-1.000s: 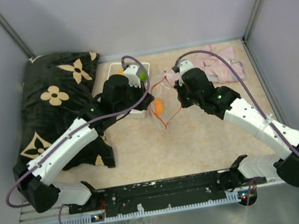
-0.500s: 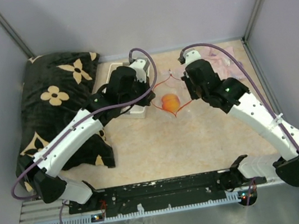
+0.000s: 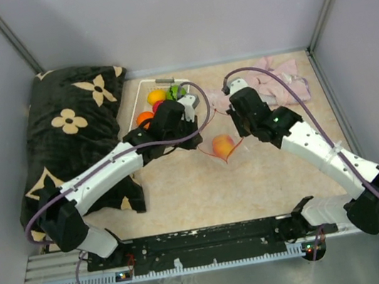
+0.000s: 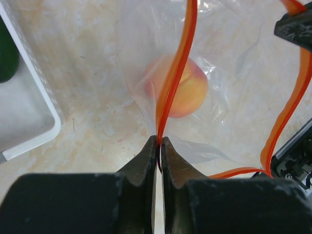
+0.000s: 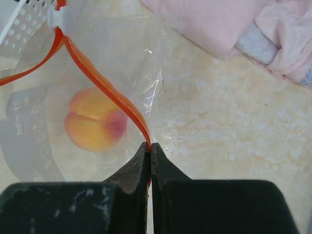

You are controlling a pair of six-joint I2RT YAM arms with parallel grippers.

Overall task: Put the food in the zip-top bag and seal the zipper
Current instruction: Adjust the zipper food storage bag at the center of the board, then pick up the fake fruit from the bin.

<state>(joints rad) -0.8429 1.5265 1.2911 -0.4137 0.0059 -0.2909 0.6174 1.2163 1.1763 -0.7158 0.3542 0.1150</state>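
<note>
The clear zip-top bag (image 3: 223, 149) hangs over the table between my two grippers, its mouth spread wide. Inside it lies a peach toy (image 4: 179, 92), also seen through the plastic in the right wrist view (image 5: 95, 124). The red-orange zipper (image 4: 175, 73) runs up from my left gripper (image 4: 160, 142), which is shut on one side of the strip. My right gripper (image 5: 150, 146) is shut on the other side of the zipper (image 5: 105, 87). More food sits in the white basket (image 3: 140, 92): orange (image 3: 144, 117), yellow (image 3: 156, 96), red and green pieces.
A black flowered pillow (image 3: 72, 131) fills the left side, against the basket. A pink cloth (image 3: 277, 78) lies at the back right, just beyond the bag. Grey walls close in the back and both sides. The basket's rim (image 4: 36, 105) is left of the bag.
The left gripper came down and the right one moved to the right, and the bag's mouth stayed open in a loop. The left arm moved off the basket, uncovering the food.
</note>
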